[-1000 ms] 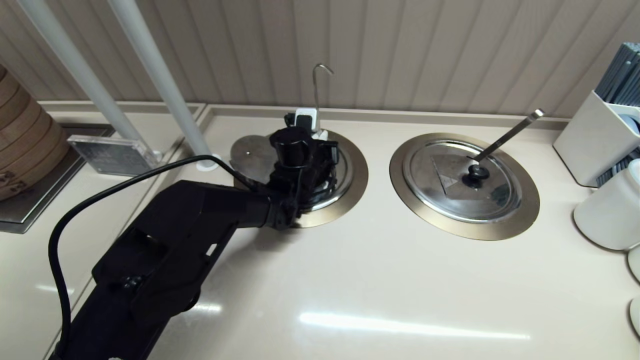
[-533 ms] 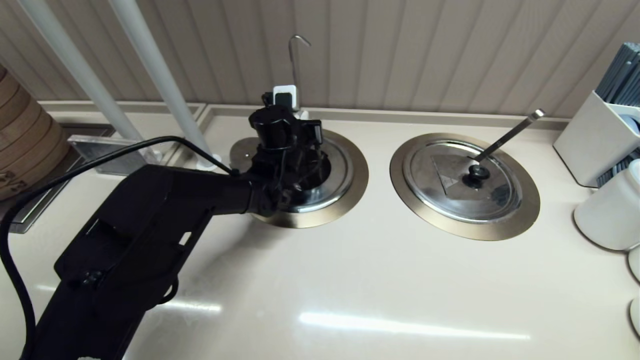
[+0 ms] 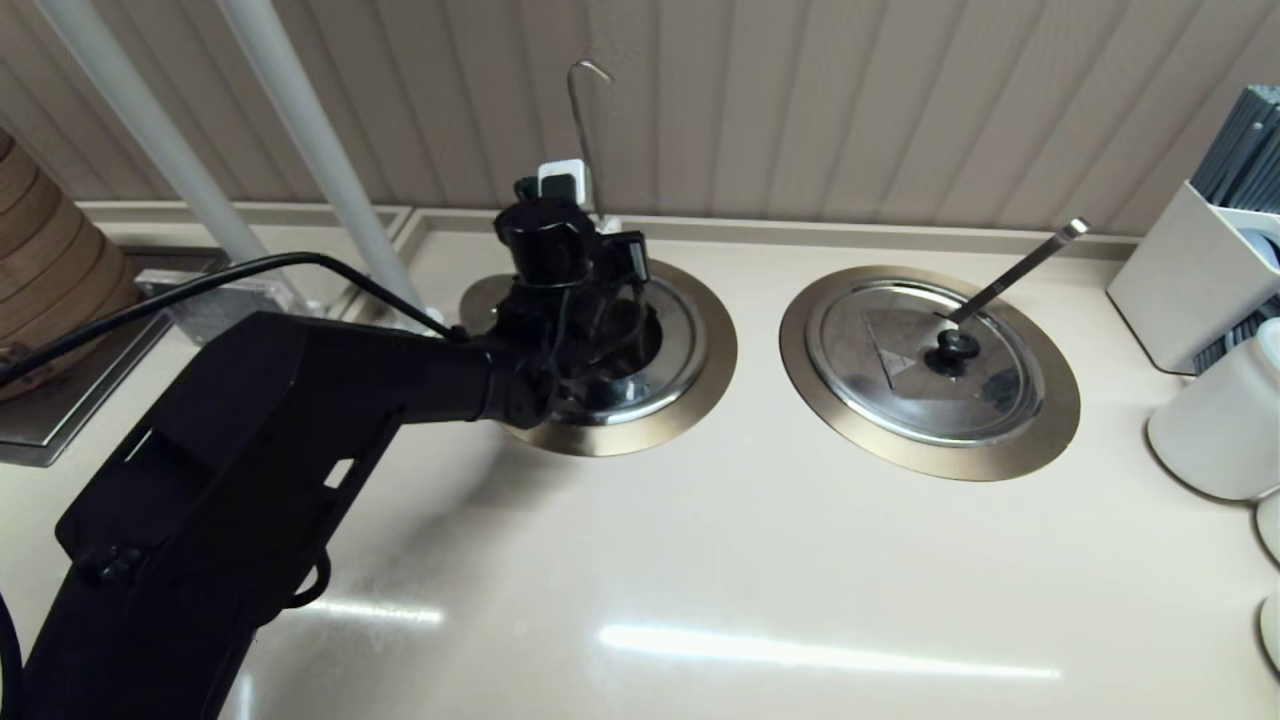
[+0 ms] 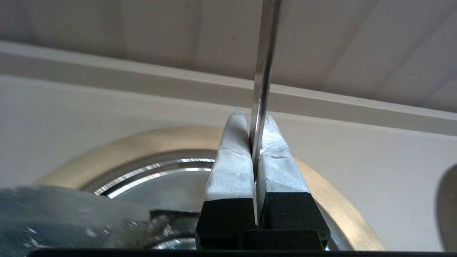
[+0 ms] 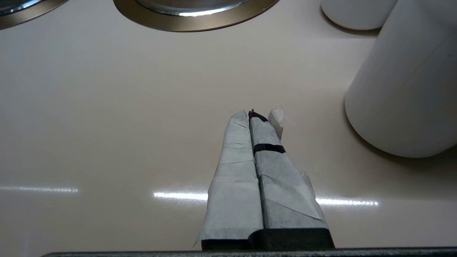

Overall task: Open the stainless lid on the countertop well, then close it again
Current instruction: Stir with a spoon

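Observation:
My left gripper (image 3: 573, 195) is shut on the thin hook-tipped ladle handle (image 3: 577, 120), holding it upright over the back of the countertop well (image 3: 700, 385). In the left wrist view the taped fingertips (image 4: 232, 142) of the left gripper (image 4: 254, 119) pinch the handle (image 4: 264, 64) above the bronze rim ring (image 4: 142, 139). The well stands uncovered, showing its steel inside (image 3: 670, 345). The stainless lid (image 3: 480, 300) lies shifted off to the well's left, mostly hidden by my arm. My right gripper (image 5: 255, 115) hangs shut and empty over bare counter.
The twin well with its lid (image 3: 930, 360) and straight ladle handle (image 3: 1020, 268) sits to the right. White canisters (image 3: 1215, 420) and a white holder (image 3: 1190, 280) crowd the right edge. White poles (image 3: 310, 150) and a bamboo steamer (image 3: 50, 290) stand on the left.
My left gripper has risen and moved back-left with the ladle handle; the hook tip now stands higher against the wall. The right arm has not moved.

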Tool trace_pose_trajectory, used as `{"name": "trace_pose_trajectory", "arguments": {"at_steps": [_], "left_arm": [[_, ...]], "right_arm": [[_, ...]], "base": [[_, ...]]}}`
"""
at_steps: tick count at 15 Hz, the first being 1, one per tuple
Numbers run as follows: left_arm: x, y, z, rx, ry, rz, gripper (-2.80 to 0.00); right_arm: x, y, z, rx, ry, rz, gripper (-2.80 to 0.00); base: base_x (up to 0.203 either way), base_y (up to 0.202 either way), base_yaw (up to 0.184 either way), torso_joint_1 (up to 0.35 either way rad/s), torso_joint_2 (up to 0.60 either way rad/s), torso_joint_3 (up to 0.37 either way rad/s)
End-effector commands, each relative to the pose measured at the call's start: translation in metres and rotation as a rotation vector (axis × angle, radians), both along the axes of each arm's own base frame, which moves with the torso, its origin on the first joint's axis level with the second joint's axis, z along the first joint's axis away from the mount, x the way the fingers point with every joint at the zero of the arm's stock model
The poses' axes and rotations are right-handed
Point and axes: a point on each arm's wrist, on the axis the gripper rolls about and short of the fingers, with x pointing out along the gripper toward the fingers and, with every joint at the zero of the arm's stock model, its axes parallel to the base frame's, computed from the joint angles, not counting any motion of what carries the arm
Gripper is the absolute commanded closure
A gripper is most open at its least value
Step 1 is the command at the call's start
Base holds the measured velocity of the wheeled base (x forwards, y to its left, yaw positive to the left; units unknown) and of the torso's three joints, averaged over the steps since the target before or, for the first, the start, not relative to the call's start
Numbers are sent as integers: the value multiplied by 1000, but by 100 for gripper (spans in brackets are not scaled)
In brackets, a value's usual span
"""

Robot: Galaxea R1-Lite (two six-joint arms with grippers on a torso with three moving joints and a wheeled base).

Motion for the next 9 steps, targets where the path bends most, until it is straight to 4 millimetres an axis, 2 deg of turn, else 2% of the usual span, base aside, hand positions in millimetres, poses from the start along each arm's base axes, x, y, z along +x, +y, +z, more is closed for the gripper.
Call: {"name": "trace_pose_trajectory", "arguments": {"at_steps": [1, 2, 5, 9], "left_arm": [[-14, -1, 19, -84, 51, -49, 0], [-19, 0, 24, -90, 65, -67, 0], [-26, 1, 19, -64, 100, -110, 0], [-24, 5, -1, 108, 125, -75, 0]], "right_arm": [[0, 0, -1, 0, 4, -1, 0], [0, 0, -1, 0, 4, -1, 0], [0, 0, -1, 0, 4, -1, 0], [0, 0, -1, 0, 4, -1, 0]], "base": [[0, 0, 0, 0, 0, 0], [0, 0, 0, 0, 0, 0], [0, 0, 0, 0, 0, 0], [0, 0, 0, 0, 0, 0]]}}
